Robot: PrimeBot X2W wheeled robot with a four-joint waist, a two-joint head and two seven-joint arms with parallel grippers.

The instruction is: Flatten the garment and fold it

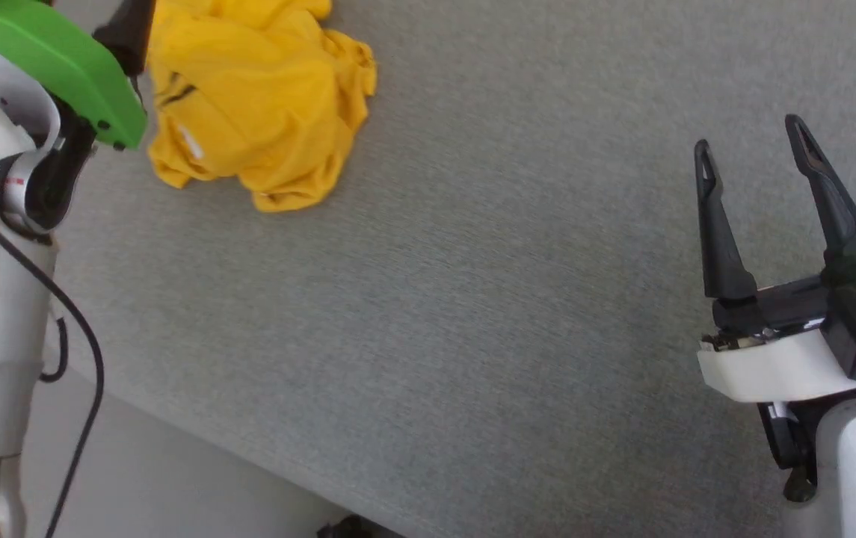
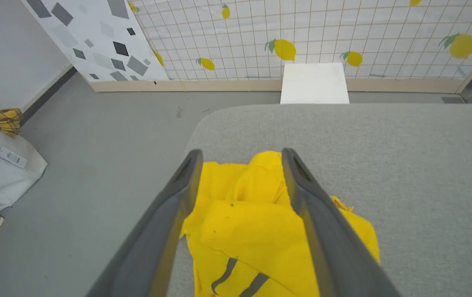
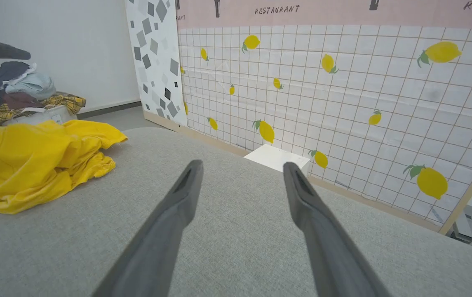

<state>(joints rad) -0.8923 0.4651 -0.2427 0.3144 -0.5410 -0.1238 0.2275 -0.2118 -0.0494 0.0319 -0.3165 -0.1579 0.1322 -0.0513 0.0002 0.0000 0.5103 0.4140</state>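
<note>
On the big grey cloth table (image 1: 472, 314), the bright yellow thin T-shirt (image 1: 256, 97) lies in a crumpled heap at the upper left of the head view. Flattening has not begun. Next, I think, a claw must pinch an edge. The left claw (image 2: 240, 156) hangs over the heap, wide and empty. The right claw (image 1: 747, 134), lower right, is wide and empty too.

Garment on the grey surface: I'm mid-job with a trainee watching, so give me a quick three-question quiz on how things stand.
1. Fill in: the right gripper hovers with its jaws ___.
2. Which wrist view shows the garment framed between that arm's own fingers? A the left gripper; B the right; C both.
3. True or false: the garment lies spread flat on the grey surface.

Key: 1 open; 2 A; 3 false, it is bunched in a heap.
</note>
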